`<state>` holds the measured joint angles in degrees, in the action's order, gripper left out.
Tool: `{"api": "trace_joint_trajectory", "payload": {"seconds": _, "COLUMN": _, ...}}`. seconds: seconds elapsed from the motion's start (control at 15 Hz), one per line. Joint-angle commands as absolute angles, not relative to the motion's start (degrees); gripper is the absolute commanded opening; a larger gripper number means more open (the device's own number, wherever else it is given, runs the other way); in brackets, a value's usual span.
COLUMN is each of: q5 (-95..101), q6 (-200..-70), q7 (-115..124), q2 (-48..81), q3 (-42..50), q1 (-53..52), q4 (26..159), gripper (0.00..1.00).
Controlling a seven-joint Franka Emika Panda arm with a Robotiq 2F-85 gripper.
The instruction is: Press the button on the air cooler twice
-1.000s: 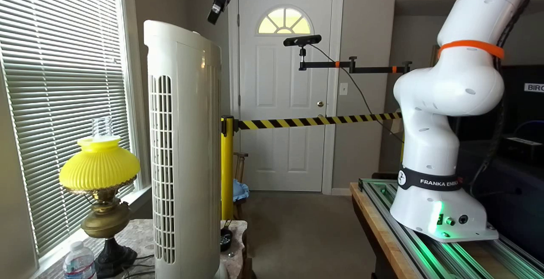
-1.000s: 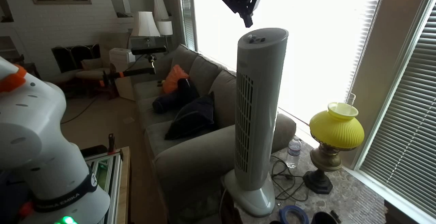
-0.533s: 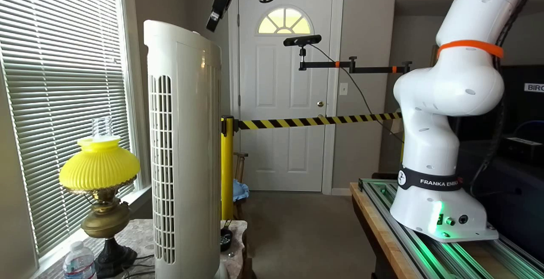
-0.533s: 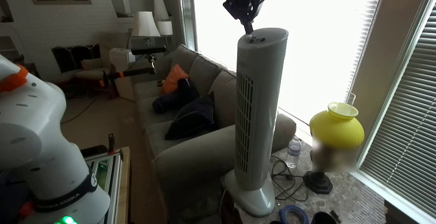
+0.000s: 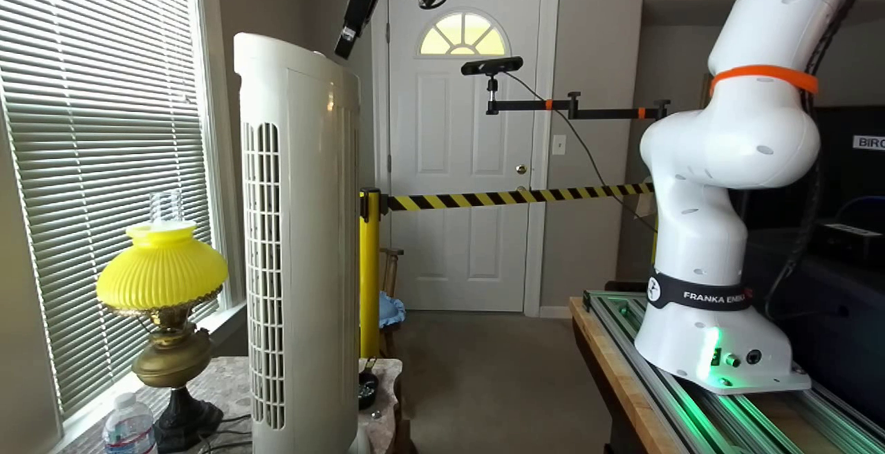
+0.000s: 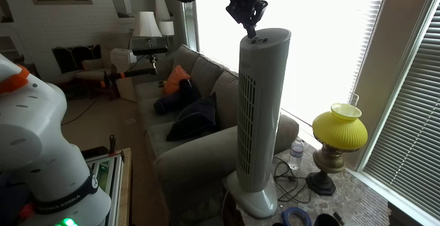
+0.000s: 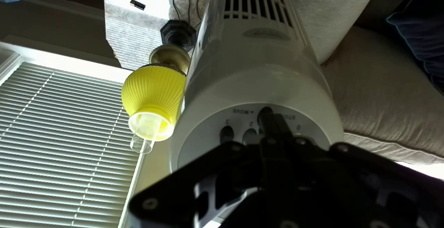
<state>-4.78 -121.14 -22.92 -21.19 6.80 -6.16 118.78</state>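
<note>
The air cooler is a tall white tower with narrow front vent slots, seen in both exterior views [image 5: 321, 247] [image 6: 263, 98] and the wrist view [image 7: 256, 59]. Its sloped top carries a grey control panel [image 7: 204, 141]. Dark buttons marked 3 [image 7: 227, 133] and 2 [image 7: 249, 136] show, plus a dark knob [image 7: 265, 111] between MOVE and STOP labels. My gripper [image 7: 274, 118] is shut and empty, fingertips together over the panel, partly covering the knob and hiding the area between 2 and 0. In both exterior views the gripper [image 5: 344, 49] [image 6: 252, 33] is at the cooler's top; contact cannot be told.
The yellow-shaded lamp [image 6: 340, 126] and a water bottle [image 6: 296, 153] stand on the table [image 6: 347, 202] beside the cooler. Cords [image 6: 288, 181] and blue tape [image 6: 296, 215] lie there. A sofa [image 6: 202, 150] is behind the cooler. A window [image 6: 319, 47] is alongside.
My gripper has moved down, from above the cooler to its top near the buttons. Most of the drop came in the earlier half second. It stays shut.
</note>
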Motion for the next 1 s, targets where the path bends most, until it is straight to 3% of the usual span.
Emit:
{"api": "trace_joint_trajectory", "payload": {"seconds": 0.0, "q5": -6.11, "q6": -121.44, "q7": -24.38, "q2": -20.99, "q3": 6.65, "q1": -5.5, "q4": 119.52, "gripper": 0.0}}
{"api": "trace_joint_trajectory", "payload": {"seconds": 0.93, "q5": -6.84, "q6": -124.64, "q7": -24.88, "q2": -20.24, "q3": 6.74, "q1": -5.36, "q4": 119.76, "gripper": 0.0}}
